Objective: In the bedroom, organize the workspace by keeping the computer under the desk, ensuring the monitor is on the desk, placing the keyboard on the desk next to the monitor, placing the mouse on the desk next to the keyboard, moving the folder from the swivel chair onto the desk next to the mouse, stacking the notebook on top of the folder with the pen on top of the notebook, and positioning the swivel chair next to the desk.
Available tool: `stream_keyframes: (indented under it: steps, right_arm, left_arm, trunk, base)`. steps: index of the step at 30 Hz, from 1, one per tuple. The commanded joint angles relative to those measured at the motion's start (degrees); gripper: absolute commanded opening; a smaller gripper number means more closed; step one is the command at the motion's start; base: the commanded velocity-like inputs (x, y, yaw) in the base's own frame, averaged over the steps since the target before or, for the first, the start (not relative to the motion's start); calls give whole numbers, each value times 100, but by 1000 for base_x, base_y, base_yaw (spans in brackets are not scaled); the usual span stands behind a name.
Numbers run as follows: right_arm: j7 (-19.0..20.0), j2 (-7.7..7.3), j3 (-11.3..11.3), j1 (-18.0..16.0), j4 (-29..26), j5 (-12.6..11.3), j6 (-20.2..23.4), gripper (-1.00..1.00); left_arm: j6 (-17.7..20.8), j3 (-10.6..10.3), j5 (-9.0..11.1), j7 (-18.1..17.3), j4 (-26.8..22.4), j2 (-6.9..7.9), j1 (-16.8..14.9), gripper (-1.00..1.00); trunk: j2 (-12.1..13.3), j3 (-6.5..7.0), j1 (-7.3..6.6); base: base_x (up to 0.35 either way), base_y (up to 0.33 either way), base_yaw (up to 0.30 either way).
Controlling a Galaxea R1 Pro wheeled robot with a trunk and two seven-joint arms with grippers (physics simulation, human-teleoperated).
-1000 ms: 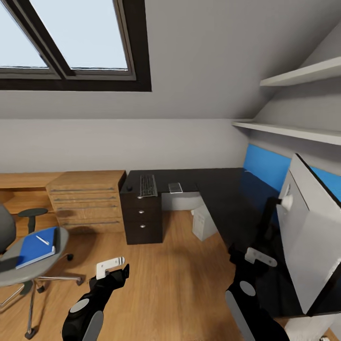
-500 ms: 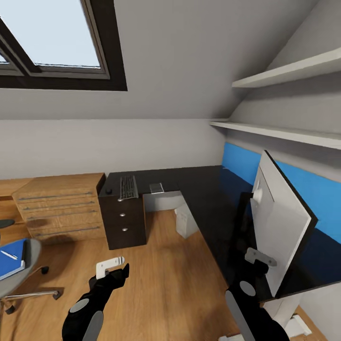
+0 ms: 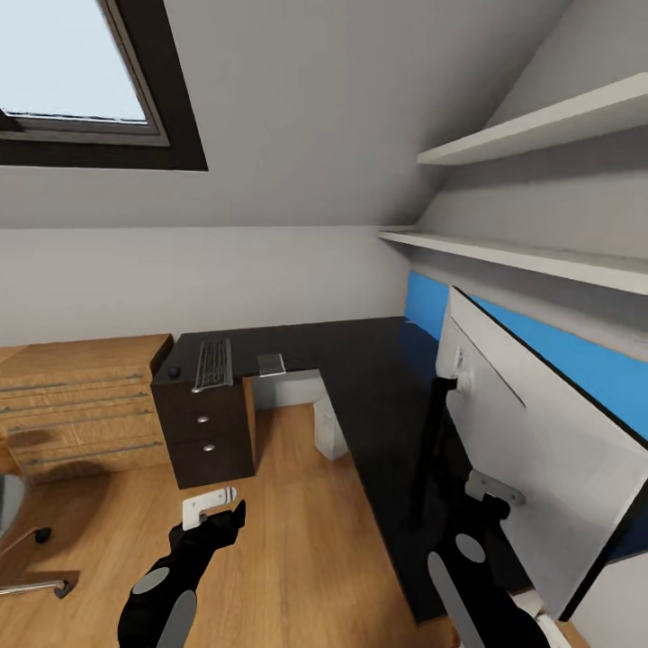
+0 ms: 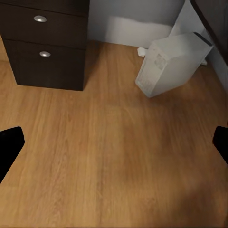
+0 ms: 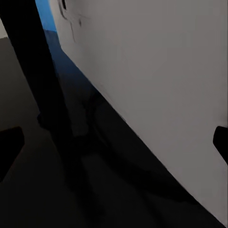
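Note:
The black L-shaped desk (image 3: 360,378) runs from its drawer unit (image 3: 205,434) round to the right wall. On it lie the keyboard (image 3: 212,363), the small black mouse (image 3: 173,371) and a flat grey notebook (image 3: 271,363). The monitor (image 3: 531,450) stands on the near right wing with its pale back toward me, on a black stand (image 3: 432,450). The white computer (image 3: 328,430) sits under the desk. Part of the swivel chair (image 3: 13,513) shows at the left edge. The folder and the pen are out of view. My left gripper (image 3: 225,520) hangs open over the floor. My right gripper (image 3: 486,504) is open beside the monitor's back.
A light wooden drawer cabinet (image 3: 81,405) adjoins the desk's left end. Two white shelves (image 3: 531,256) and a blue wall panel (image 3: 423,306) line the right wall. In the left wrist view, the computer (image 4: 173,61) and drawers (image 4: 45,42) lie beyond wooden floor (image 4: 109,156).
The camera has turned to the right, so the whole scene has shifted left; the chair seat with the blue folder has passed out of frame. Both arms keep the same pose.

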Motion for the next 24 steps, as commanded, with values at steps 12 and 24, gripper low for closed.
stream_keyframes:
  steps: [12, 24]
  right_arm:
    - [-36, 3, 11, -5, -33, -16, 39, 100]
    - [-36, 3, 12, -5, -26, -17, 39, 100]
  left_arm:
    - [46, -59, -212, 45, -12, 1, -4, 100]
    - [52, -24, -229, 55, -18, 9, -4, 100]
  trunk:
    - [-5, -7, 3]
    - [-5, -40, 3]
  base:
    - [129, -177, 0]
    - [-5, -319, 106]
